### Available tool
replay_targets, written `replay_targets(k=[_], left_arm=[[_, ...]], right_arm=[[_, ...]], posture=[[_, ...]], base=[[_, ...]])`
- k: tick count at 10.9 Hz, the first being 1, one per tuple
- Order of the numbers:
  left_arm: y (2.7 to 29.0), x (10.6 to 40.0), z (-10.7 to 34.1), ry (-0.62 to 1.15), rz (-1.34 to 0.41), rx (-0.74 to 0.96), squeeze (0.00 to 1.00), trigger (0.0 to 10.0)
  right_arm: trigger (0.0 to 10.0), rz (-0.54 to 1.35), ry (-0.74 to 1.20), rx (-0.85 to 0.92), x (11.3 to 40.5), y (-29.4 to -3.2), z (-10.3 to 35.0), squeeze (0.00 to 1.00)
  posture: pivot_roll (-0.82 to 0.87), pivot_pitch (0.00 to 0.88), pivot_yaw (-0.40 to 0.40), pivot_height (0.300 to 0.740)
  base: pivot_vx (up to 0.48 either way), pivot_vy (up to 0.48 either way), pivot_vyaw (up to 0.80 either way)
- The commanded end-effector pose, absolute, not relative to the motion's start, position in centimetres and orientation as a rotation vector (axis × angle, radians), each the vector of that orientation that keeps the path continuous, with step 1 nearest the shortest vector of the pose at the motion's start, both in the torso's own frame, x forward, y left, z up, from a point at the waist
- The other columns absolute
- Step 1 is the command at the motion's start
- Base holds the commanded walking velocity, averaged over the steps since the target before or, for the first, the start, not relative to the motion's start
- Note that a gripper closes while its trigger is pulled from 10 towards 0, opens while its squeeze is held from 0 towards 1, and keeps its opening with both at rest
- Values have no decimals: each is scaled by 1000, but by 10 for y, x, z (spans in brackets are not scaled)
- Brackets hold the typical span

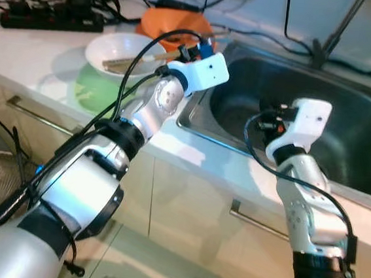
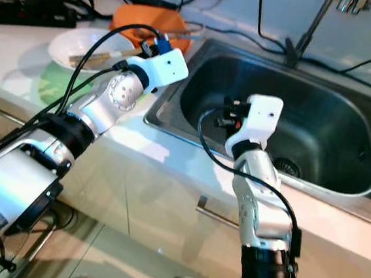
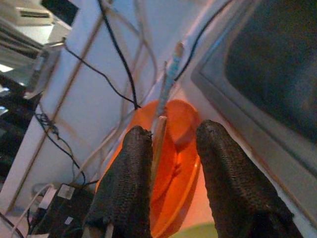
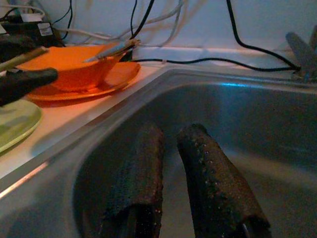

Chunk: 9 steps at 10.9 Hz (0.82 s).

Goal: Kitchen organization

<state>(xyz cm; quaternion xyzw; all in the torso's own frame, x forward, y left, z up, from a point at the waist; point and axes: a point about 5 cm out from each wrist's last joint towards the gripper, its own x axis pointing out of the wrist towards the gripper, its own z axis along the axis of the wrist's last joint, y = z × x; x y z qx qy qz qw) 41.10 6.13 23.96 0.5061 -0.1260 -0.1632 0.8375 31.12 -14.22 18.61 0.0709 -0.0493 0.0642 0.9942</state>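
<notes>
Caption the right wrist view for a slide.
Right gripper, fingers slightly apart and empty, reaches into the steel sink; orange bowl sits on the counter beside it.

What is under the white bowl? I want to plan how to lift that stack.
The white bowl sits on a green plate, whose near rim shows. Chopsticks lie across the bowl. The plate's middle is covered by the bowl, so anything there cannot be seen.

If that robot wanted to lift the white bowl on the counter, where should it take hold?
Probably by the rim, from above. The white bowl sits upright on a green plate with its mouth open, so the thin edge is what the two fingers could pinch. Chopsticks lie across it, so the bare near rim looks best. The left hand is close by, over the orange dish.
</notes>
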Motion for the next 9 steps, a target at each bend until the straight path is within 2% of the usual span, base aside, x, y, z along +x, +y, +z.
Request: replay_targets(k=[1, 7, 8, 9], left_arm=[[54, 411, 250, -309, -347, 1101, 0, 10000], [56, 416, 271, -371, -248, 1195, 0, 10000], [55, 416, 271, -372, -248, 1192, 0, 2667], [55, 416, 271, -372, -248, 1192, 0, 2667]], right_arm=[[10000, 118, -91, 150, 307, -143, 187, 0], [10000, 106, -38, 183, 298, -140, 186, 0], [10000, 103, -34, 184, 299, -141, 186, 0], [10000, 103, -34, 184, 299, -141, 186, 0]], posture=[[-176, 171, -62, 719], [-171, 189, -68, 719], [-175, 186, -71, 719], [-175, 186, -71, 719]], base=[[0, 0, 0], [0, 0, 0], [0, 0, 0], [0, 0, 0]])
